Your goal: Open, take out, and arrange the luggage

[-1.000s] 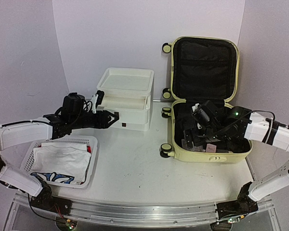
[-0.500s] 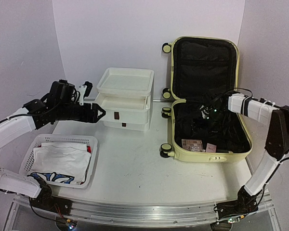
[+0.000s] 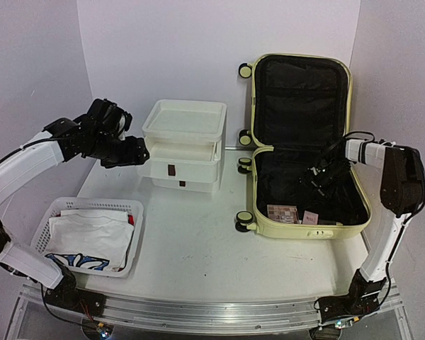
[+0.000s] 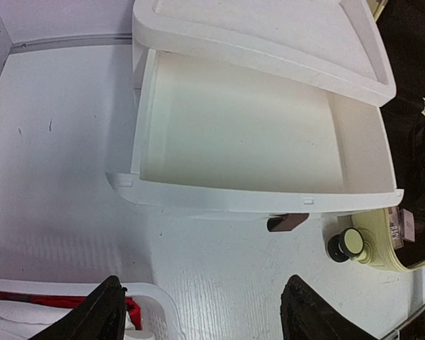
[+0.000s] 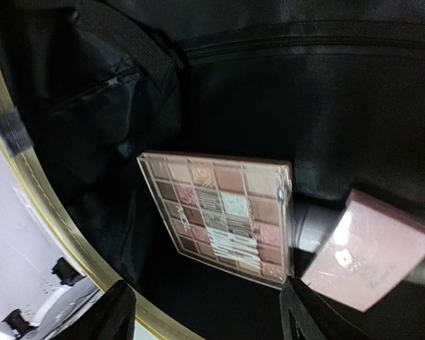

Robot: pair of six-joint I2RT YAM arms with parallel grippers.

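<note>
The pale yellow luggage (image 3: 361,212) lies open at the right, its black-lined lid (image 3: 301,92) upright against the back wall. In its lower half lie an eyeshadow palette (image 3: 283,212) and a small pink box (image 3: 311,217). My right gripper (image 3: 319,177) hovers inside the lower half, open and empty. The right wrist view shows the palette (image 5: 223,212), the pink box (image 5: 372,251) and the yellow rim (image 5: 35,191) beyond the open gripper (image 5: 209,315). My left gripper (image 3: 138,152) is open and empty by the left front of the white drawer box (image 3: 184,120).
The drawer box's upper drawer (image 4: 234,120) is pulled out and empty. A white perforated basket (image 3: 134,209) with white cloth (image 3: 92,234) sits front left; its rim (image 4: 152,297) shows under the left gripper (image 4: 202,312). A suitcase wheel (image 4: 350,243) is beside the drawers.
My left gripper has drawn back left and risen beside the drawer box. My right gripper has come down and now sits around the middle of the suitcase's lower half.
</note>
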